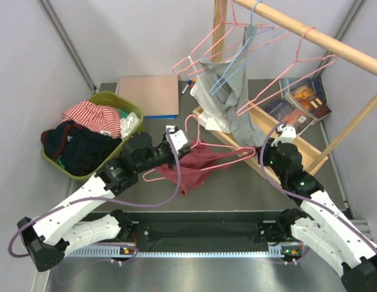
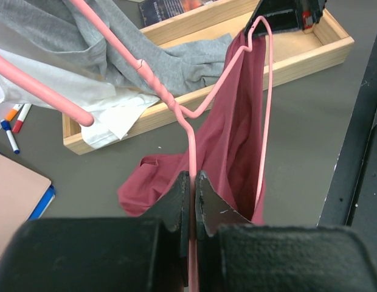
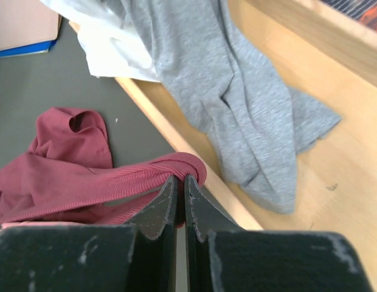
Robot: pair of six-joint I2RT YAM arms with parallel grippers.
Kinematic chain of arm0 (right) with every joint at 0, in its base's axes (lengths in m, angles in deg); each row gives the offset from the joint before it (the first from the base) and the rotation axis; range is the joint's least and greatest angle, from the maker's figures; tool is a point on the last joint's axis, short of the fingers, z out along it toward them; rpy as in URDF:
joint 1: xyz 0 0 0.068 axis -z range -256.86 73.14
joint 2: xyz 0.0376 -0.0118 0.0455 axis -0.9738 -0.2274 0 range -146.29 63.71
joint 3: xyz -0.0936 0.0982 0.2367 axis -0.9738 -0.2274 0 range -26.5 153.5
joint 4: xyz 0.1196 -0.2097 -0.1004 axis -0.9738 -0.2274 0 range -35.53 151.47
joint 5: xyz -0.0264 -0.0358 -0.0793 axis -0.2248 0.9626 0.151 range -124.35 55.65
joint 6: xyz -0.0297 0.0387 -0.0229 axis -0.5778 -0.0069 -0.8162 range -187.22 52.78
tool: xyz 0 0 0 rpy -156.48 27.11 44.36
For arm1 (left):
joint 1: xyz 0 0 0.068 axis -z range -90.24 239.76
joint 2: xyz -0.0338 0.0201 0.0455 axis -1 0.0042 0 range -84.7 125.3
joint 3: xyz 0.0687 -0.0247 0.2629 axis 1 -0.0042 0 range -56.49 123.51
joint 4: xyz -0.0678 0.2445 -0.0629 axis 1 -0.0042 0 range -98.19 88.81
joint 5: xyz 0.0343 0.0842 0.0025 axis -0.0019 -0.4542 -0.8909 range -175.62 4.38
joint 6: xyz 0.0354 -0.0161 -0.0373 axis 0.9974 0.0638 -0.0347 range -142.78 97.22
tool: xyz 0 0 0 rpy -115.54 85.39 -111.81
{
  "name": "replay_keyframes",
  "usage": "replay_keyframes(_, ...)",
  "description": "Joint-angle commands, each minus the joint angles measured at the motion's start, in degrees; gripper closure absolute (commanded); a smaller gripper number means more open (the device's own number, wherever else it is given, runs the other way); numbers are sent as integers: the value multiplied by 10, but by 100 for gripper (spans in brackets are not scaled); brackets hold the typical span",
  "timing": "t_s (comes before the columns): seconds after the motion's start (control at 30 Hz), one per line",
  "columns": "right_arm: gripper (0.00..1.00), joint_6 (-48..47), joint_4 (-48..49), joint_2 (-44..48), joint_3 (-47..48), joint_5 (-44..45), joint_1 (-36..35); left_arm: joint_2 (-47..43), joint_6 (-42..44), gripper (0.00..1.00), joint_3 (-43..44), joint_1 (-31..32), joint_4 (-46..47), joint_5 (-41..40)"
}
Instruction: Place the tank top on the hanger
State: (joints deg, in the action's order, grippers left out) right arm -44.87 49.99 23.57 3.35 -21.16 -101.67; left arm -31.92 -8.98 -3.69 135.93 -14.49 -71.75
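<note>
Tank top (image 3: 55, 182) strap pinched in my right gripper (image 3: 180, 180), hanger (image 2: 192, 146) clamped in my left gripper (image 2: 193, 177), so threading probably comes next

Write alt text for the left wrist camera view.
The left end effector is shut on the pink hanger, whose wire runs alongside the maroon tank top. Behind, a grey garment spills over a wooden tray.

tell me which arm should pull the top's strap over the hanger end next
Right. The right gripper is shut on the tank top strap, beside the far corner of the hanger, so it can probably draw the strap over. The left gripper is shut on the hanger wire, holding it.
</note>
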Motion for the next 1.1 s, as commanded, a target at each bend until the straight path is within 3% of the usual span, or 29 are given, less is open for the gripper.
replay_keyframes(0.0, 100, -31, -36, 27, 50, 15, 22, 0, 5, 100, -1, 6, 29, -6)
replay_keyframes(0.43, 100, -51, -158, 69, 126, -49, 23, 11, 15, 100, -3, 20, 30, -49)
replay_keyframes(0.73, 100, -36, -142, 66, 152, -115, 15, 19, 14, 100, -6, 27, 35, -53)
replay_keyframes(0.93, 100, 1, -77, 29, 152, -95, -81, 26, 11, 100, -7, 32, 37, -51)
replay_keyframes(1.07, 100, 19, -51, -37, 174, 16, -254, 29, 13, 100, -10, 34, 42, -69)
